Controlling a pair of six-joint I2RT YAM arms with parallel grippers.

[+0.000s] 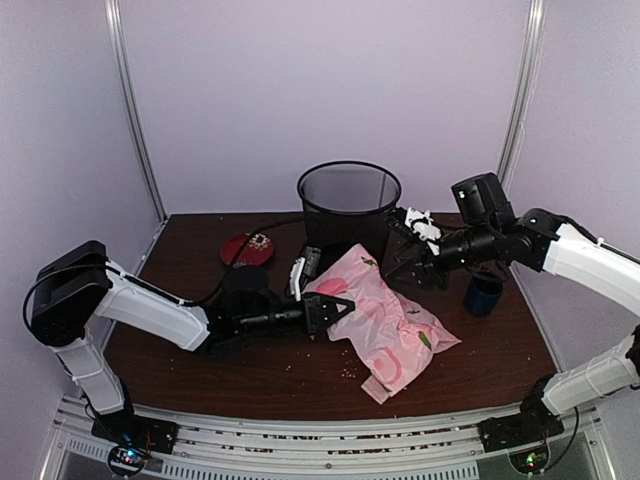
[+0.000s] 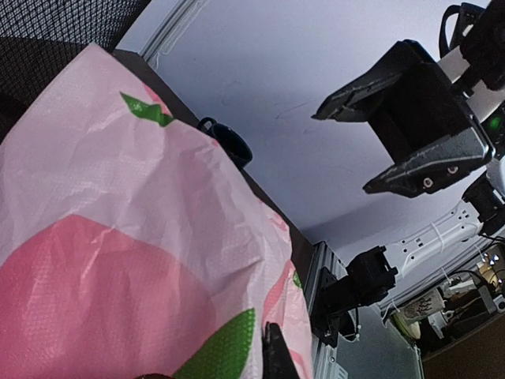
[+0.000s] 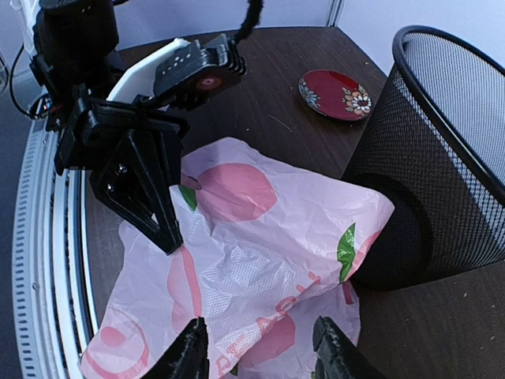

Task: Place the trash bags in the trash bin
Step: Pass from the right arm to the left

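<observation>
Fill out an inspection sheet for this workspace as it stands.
Surface: dark wooden table, scattered with pale crumbs.
Job's things: pink trash bag hangs crumpled from the left gripper, outside the trash bin, one corner near the bin; the bin stands upright.
Clutter: red plate left of the bin; dark-blue mug right of the bag.
Grippers: left gripper shut on the bag's edge; right gripper open above the bag, holding nothing.
Cables: black cable loops off the left arm.
Surroundings: pale walls, metal uprights, rail at the near edge.
</observation>
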